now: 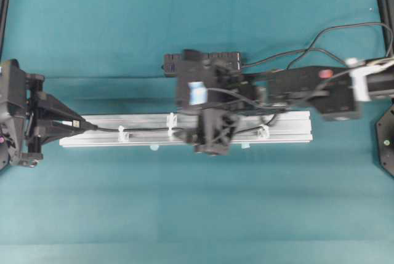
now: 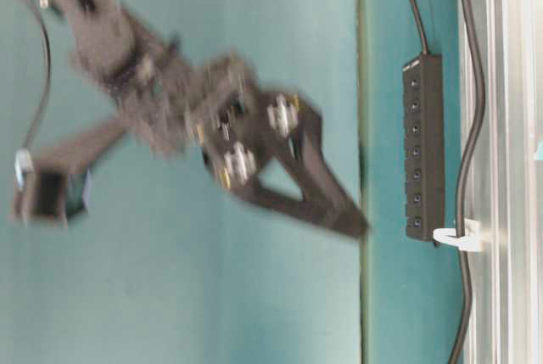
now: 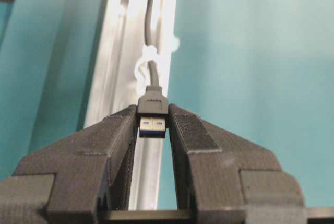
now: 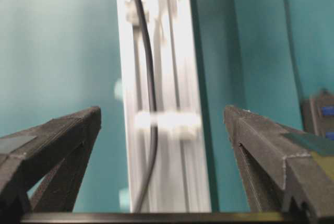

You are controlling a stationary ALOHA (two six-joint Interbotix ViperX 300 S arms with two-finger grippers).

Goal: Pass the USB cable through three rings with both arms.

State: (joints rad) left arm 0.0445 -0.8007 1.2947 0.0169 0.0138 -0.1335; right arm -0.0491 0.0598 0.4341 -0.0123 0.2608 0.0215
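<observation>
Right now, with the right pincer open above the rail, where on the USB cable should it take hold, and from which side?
Probably the bare run of the USB cable between two rings, coming straight down from above. The cord lies along the silver rail, so the open right pincer should straddle it crosswise, one jaw on each side. The left pincer already clamps the plug.
</observation>
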